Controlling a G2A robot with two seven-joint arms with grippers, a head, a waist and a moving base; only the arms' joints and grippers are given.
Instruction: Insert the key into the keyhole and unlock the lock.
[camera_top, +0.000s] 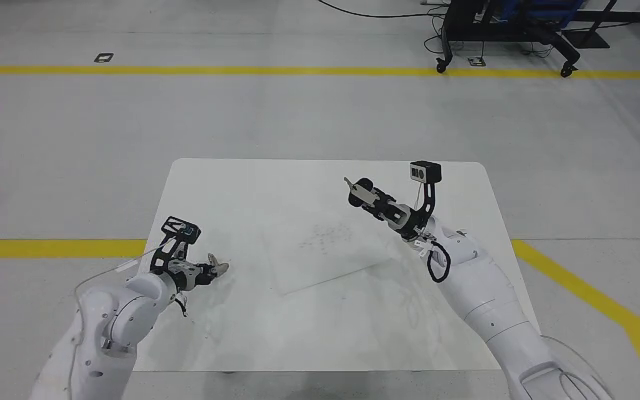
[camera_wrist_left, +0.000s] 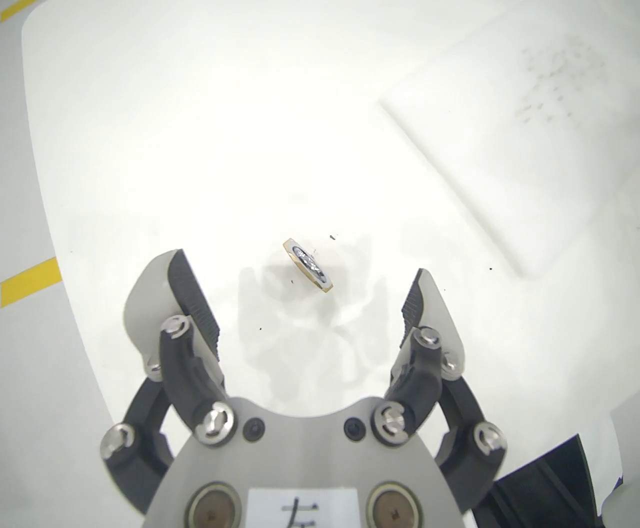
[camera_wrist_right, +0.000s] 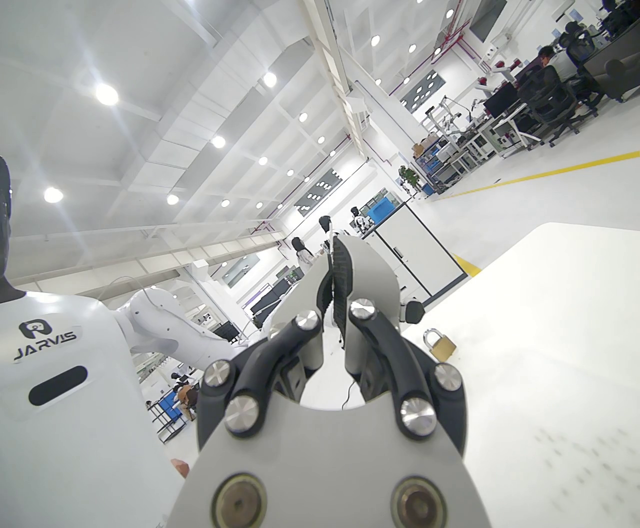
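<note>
Left claw (camera_top: 212, 268) is hanging open over the worktop (camera_top: 250, 200), with the brass lock (camera_wrist_left: 307, 265) sitting just ahead of its fingertips. Right claw (camera_wrist_right: 332, 245) is pinching shut, apparently on the key (camera_top: 347, 181), well apart from the lock. Step judged: securing the lock before insertion; the next move is calling for the left claw to close on the lock body, leaving the keyhole facing the right claw.

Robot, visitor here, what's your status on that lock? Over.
Left gripper open above the padlock, not touching. Right gripper shut on what looks like the key, raised away from it. Nothing seen between.
</note>
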